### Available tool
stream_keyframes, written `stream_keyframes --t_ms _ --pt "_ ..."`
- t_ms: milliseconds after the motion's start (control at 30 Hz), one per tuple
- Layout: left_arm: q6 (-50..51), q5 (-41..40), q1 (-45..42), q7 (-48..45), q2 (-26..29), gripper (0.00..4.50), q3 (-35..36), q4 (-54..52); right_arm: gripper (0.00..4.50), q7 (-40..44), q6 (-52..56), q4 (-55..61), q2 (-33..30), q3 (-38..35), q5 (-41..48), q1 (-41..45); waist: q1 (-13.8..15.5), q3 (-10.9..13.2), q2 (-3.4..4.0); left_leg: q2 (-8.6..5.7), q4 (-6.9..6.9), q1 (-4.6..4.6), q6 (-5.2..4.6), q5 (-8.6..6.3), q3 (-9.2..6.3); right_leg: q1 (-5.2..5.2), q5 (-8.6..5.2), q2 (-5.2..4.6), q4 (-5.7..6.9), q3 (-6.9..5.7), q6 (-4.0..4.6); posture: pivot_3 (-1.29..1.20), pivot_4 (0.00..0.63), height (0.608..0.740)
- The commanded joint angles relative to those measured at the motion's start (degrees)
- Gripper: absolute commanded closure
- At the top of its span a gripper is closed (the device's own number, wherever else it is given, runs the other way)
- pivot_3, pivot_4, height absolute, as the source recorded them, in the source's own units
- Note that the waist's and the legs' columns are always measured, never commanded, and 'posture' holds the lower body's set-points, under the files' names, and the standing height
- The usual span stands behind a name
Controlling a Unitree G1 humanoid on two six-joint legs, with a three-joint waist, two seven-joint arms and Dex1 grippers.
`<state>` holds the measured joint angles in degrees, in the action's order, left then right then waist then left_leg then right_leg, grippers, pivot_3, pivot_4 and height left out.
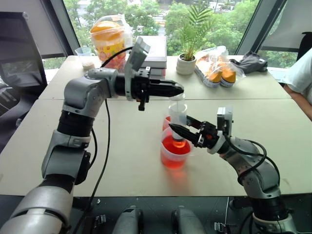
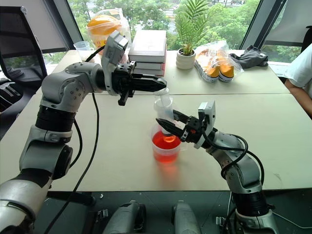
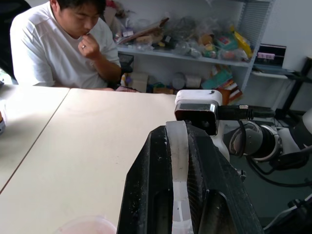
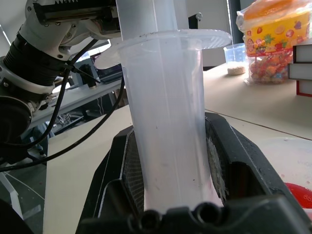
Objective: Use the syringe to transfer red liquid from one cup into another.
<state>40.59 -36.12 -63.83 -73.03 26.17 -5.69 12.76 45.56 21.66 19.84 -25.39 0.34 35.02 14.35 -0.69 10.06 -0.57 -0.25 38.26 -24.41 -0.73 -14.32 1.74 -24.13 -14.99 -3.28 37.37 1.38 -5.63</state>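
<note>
Red liquid (image 1: 174,146) is sitting in the wider handled cup (image 1: 173,158) on the tabletop (image 1: 122,146), just in front of the small plain cup (image 1: 167,123), which is also showing red and is mostly hidden behind.

Step in hand, as I'm reading it: the draw. The syringe (image 1: 177,117) is standing upright with its orange-red tip dipping into the handled cup.

Right gripper (image 1: 181,130) is reaching in level from the right, its fingers (image 4: 229,165) clamping narrow on the syringe barrel; the right wrist view is showing the clear barrel pinched between both pads. The barrel is looking mostly clear there, with only a pink trace low down, so I'm judging little liquid is drawn yet.

Left gripper (image 1: 176,89) is pointing level across the top of the syringe, fingers (image 3: 146,195) nearly together with a thin pale plastic piece sitting between them, most likely the plunger top. Whether that grip is firm or slackening, I cannot tell.

Next move is calling for:
- left pulling the plunger straight up while right is holding the barrel steady, tip staying submerged
- then both arms lifting together and shifting the tip over the small cup

Risk: pulling off-axis would be tilting the barrel and could tip the cup.
</note>
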Motion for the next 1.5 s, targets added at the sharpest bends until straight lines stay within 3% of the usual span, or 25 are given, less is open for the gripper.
stream_keyframes --t_ms 33,200,233,467,633,867,1133,1500 --pt "-1.59 0.39 -1.99 1.25 1.96 2.75 3.74 -0.85 3.09 1.55 1.4 2.59 -0.97 0.6 1.27 0.67 -0.18 0.0 0.0 0.0 0.0 0.01 0.0 0.0 0.01 0.0 0.0 0.0 0.0 0.0 0.0 0.0 0.15 0.74" --pt "-4.41 1.85 0.98 0.21 2.32 0.09 3.12 -2.13 3.09 -0.17 4.3 4.75 -1.17 -1.89 4.1 3.45 -0.05 0.0 0.0 0.01 0.0 0.02 0.0 0.0 0.0 0.0 0.0 0.01 0.03 0.0 0.0 0.0 0.15 0.74" --pt "-5.4 2.2 1.41 -0.06 2.46 0.01 3.15 -2.12 3.09 -0.46 4.75 5.03 -1.23 -2.24 4.53 3.79 -0.02 0.0 0.0 0.0 0.0 0.02 0.0 0.0 0.0 0.0 0.0 0.0 0.03 0.0 0.0 0.0 0.15 0.74" --pt "-4.22 1.5 3.41 2.15 5.8 0.01 6.99 -2.52 3.09 -3.7 8.13 7.36 -1.65 -5.67 8.63 7.84 -0.02 0.0 0.0 0.0 0.0 -0.01 0.0 0.0 -0.01 -0.02 0.0 -0.03 0.02 -0.01 0.0 0.0 0.15 0.74" --pt "-3.09 1.3 6.22 3.12 9.04 0.01 8.71 -4.03 3.09 -6.58 11.51 4.3 -2.5 -9.97 13.87 17.32 -0.1 0.01 0.0 0.01 0.0 0.0 0.0 0.0 -0.01 -0.04 0.0 -0.05 0.05 -0.01 0.0 0.0 0.15 0.74" --pt "-2.01 0.56 8.33 4.53 9.47 0.01 8.64 -7.32 3.09 -1.24 1.77 -14.33 -0.14 -6.78 4.35 29.43 0.12 0.0 -0.01 -0.01 -0.02 -0.01 0.0 0.0 0.0 0.0 0.0 -0.07 -0.01 -0.04 0.0 0.0 0.15 0.74" --pt "-3.01 2.38 4.37 7.59 5.58 0.01 7.63 -3.97 3.09 2.24 -15.57 -29.89 6.47 -2.24 -8.1 27.13 0.06 0.01 0.0 -0.01 -0.05 -0.06 0.01 0.0 0.02 -0.07 0.01 -0.07 -0.04 -0.03 0.0 0.0 0.15 0.74" --pt "-12.72 9.0 -8.94 7.71 -2.95 0.01 5.57 13.98 3.09 2.27 -18.07 -30.88 7.55 -1.9 -10.9 24.26 -0.17 0.01 0.0 -0.02 -0.06 -0.05 0.03 0.01 0.05 -0.08 0.01 -0.05 -0.03 -0.03 -0.01 0.0 0.15 0.74"
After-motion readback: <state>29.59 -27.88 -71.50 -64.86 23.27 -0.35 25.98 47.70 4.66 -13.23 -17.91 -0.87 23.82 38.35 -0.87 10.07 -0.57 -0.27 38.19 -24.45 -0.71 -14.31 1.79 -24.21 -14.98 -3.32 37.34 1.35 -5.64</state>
